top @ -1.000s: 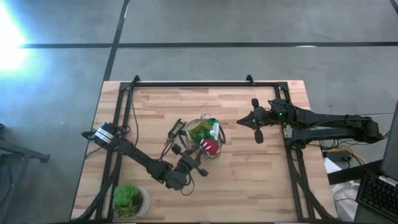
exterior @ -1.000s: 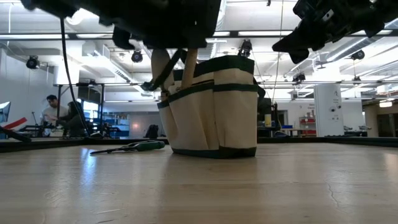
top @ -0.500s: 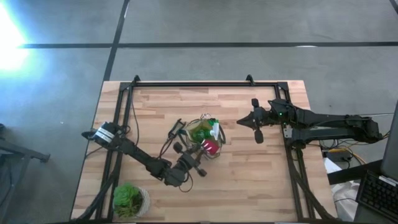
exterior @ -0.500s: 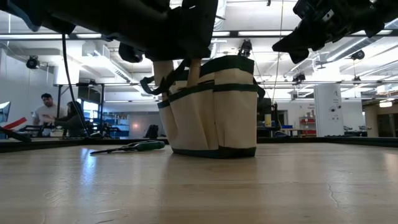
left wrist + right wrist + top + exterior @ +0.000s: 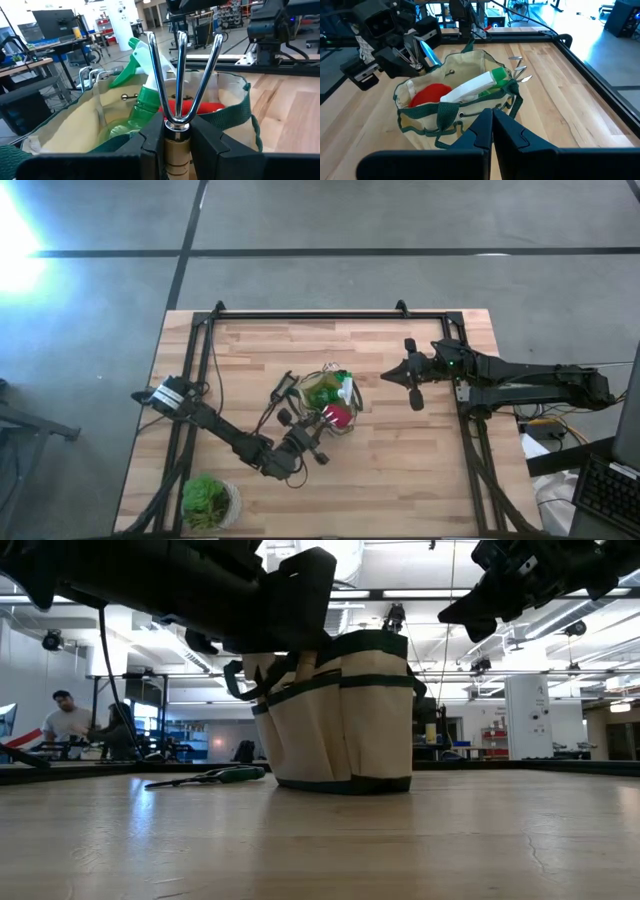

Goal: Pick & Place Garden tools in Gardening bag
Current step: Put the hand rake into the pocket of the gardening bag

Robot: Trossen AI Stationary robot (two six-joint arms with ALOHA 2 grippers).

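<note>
Since a second ago our left gripper [image 5: 300, 442] has edged closer to the gardening bag [image 5: 328, 402], pinching the fork [image 5: 178, 75] at its rim. Bare table [image 5: 400, 470] lies right of it; our right gripper [image 5: 413, 385], pressed together, hovers apart. Pruners [image 5: 205, 777], perhaps, lie beside.
</note>
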